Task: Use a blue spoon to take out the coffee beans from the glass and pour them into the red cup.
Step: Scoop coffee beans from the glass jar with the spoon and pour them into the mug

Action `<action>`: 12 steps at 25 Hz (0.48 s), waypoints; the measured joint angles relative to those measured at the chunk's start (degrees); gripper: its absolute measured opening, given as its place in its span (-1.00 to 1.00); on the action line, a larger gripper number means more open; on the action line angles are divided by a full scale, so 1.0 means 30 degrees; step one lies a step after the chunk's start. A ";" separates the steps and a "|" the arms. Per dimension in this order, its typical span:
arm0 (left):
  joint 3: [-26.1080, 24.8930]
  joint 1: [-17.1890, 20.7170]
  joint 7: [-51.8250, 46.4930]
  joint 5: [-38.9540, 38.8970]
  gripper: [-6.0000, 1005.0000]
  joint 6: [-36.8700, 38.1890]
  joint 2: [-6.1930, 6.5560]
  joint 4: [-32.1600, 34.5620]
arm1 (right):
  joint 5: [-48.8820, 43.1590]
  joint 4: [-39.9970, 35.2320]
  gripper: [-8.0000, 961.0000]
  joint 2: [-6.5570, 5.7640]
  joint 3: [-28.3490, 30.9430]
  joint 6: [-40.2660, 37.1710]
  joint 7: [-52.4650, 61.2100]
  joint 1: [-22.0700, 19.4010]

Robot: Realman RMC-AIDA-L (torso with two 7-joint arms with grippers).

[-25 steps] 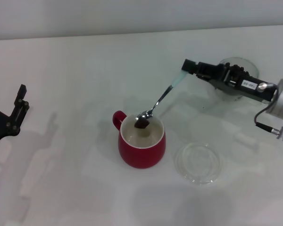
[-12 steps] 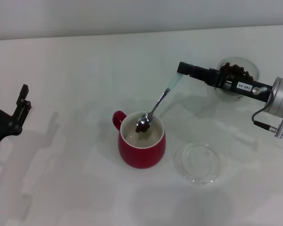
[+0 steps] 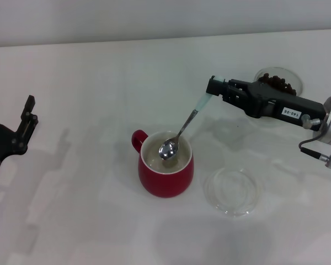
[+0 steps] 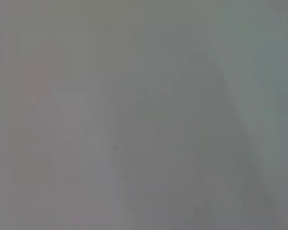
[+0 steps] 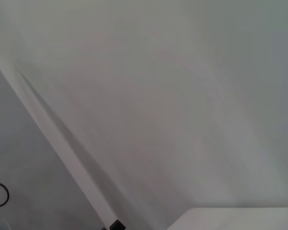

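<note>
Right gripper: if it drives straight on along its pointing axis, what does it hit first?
Probably the red cup. The right gripper, shut on the blue spoon, points across the table toward the robot's left, roughly level, and the spoon's bowl sits over the cup's mouth. Depth is unclear from the head view alone.

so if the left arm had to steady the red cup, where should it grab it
Probably by the loop handle of the red cup. It sticks out toward the robot's left, facing the idle left gripper, so come in from that side, low and level. That keeps clear of the blue spoon, which the right gripper holds slanting down into the cup's mouth from the right.
</note>
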 joint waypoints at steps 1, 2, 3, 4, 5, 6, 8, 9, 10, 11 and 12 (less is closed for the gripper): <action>0.0001 0.0000 0.0001 0.0000 0.34 0.0000 0.0000 0.0003 | 0.0006 0.0025 -0.68 0.0000 0.0030 -0.0002 0.0022 -0.0007; 0.0001 -0.0003 0.0000 0.0000 0.34 0.0000 -0.0001 0.0010 | 0.0052 0.0050 -0.68 -0.0009 0.0088 -0.0004 0.0169 -0.0015; 0.0001 -0.0005 0.0001 0.0000 0.34 0.0000 0.0000 0.0016 | 0.0121 0.0061 -0.68 -0.0023 0.0144 -0.0006 0.0381 -0.0028; 0.0000 -0.0006 0.0000 0.0000 0.34 0.0001 0.0000 0.0017 | 0.0218 0.0060 -0.68 -0.0048 0.0196 0.0003 0.0614 -0.0079; 0.0000 -0.0009 0.0001 0.0000 0.34 0.0000 0.0000 0.0019 | 0.0336 0.0053 -0.68 -0.0063 0.0215 0.0009 0.0843 -0.0125; 0.0002 -0.0010 0.0000 0.0000 0.34 0.0000 -0.0001 0.0021 | 0.0490 0.0036 -0.68 -0.0077 0.0229 0.0013 0.1112 -0.0188; 0.0001 -0.0013 0.0000 0.0001 0.34 0.0000 0.0000 0.0023 | 0.0764 -0.0041 -0.68 -0.0106 0.0254 0.0031 0.1703 -0.0358; 0.0003 -0.0013 0.0000 0.0001 0.34 0.0000 0.0000 0.0027 | 0.0859 -0.0066 -0.68 -0.0130 0.0266 0.0032 0.1944 -0.0412; 0.0003 -0.0013 0.0000 0.0001 0.34 0.0000 0.0000 0.0027 | 0.0972 -0.0109 -0.68 -0.0186 0.0325 0.0035 0.2371 -0.0495; 0.0015 -0.0013 0.0001 0.0001 0.34 0.0001 0.0000 0.0041 | 0.1111 -0.0137 -0.68 -0.0264 0.0396 0.0046 0.2829 -0.0577; 0.0026 -0.0014 0.0001 0.0002 0.34 0.0003 0.0001 0.0054 | 0.1264 -0.0144 -0.68 -0.0370 0.0477 0.0053 0.3317 -0.0688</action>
